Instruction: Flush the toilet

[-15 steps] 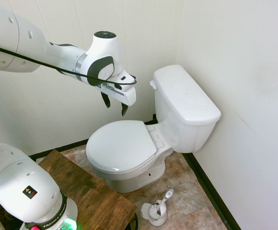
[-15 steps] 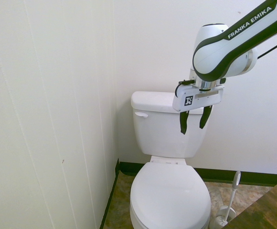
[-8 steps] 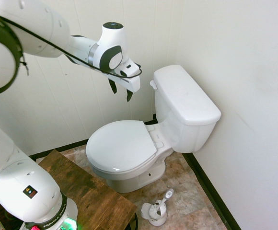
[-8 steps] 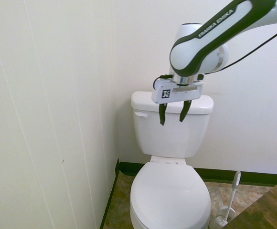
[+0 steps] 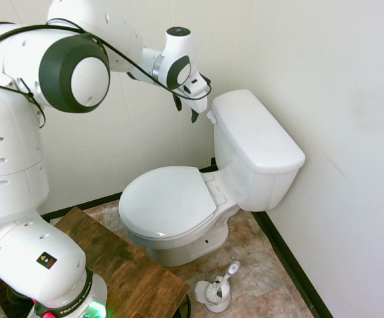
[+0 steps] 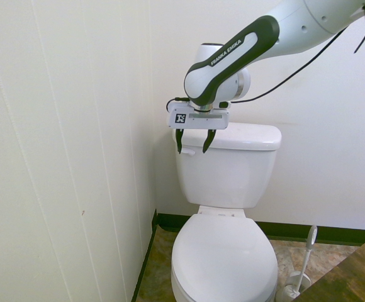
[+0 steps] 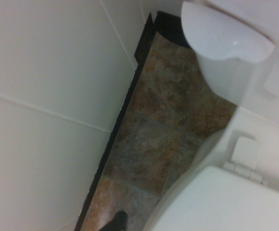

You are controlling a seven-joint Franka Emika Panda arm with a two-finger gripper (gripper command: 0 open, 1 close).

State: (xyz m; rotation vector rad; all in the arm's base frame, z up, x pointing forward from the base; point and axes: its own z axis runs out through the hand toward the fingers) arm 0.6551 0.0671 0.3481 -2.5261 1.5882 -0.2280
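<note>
White two-finger gripper w/ black fingers (image 6: 194, 141) hangs nr small white flush lever (image 6: 187, 151) on glossy white ceramic toilet (image 6: 225, 173); fingers wide apart, nothing btwn.

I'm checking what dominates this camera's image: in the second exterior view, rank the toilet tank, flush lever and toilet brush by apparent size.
1. Toilet tank
2. Toilet brush
3. Flush lever
</note>
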